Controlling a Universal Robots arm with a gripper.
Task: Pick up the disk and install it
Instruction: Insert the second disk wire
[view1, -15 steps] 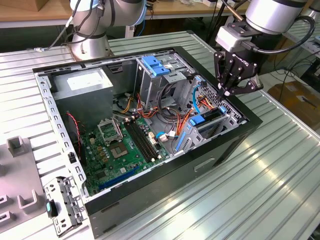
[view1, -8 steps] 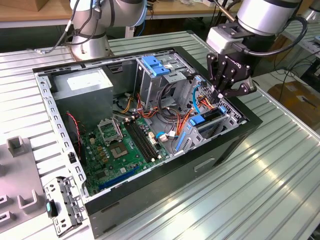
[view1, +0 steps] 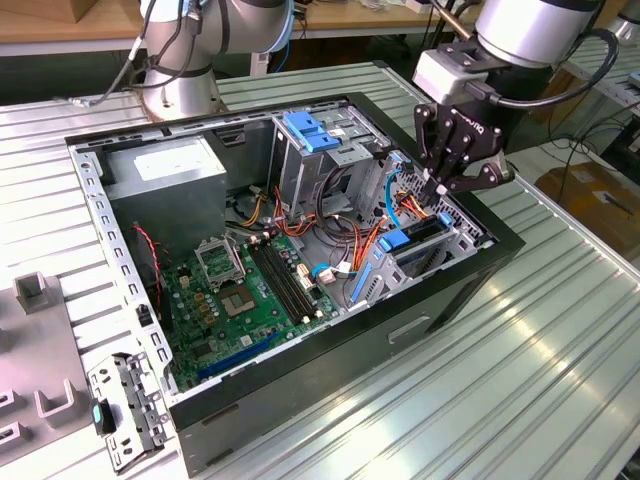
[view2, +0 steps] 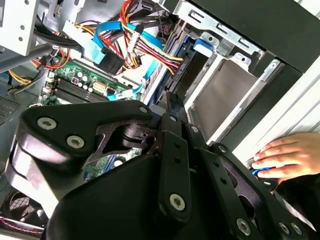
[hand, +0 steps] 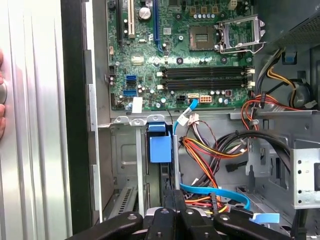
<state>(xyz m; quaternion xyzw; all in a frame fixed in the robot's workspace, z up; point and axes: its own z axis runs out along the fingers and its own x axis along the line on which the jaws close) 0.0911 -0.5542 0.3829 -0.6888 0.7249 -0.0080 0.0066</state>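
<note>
On the ribbed metal table (view1: 560, 330) we see an open computer case (view1: 470, 290): toward the exterior view's left sit a loose metal bracket (view1: 125, 405), then the power supply (view1: 165, 180) and the green motherboard (view1: 240, 300); further right come a tall metal cage topped by a blue bracket (view1: 312, 130), and bundles of orange, red and blue cables (view1: 375, 235) crowding the drive bay. In the second wrist view a person's hand (view2: 285, 157) rests by the case's outer wall. The pincer (view1: 450, 185) hangs over the bay, its fingers drawn close together and pointing down onto the disk (view1: 415, 245), though we cannot tell whether they pinch it. The disk stands on edge in the bay, blue rails (hand: 160, 147) showing.
</note>
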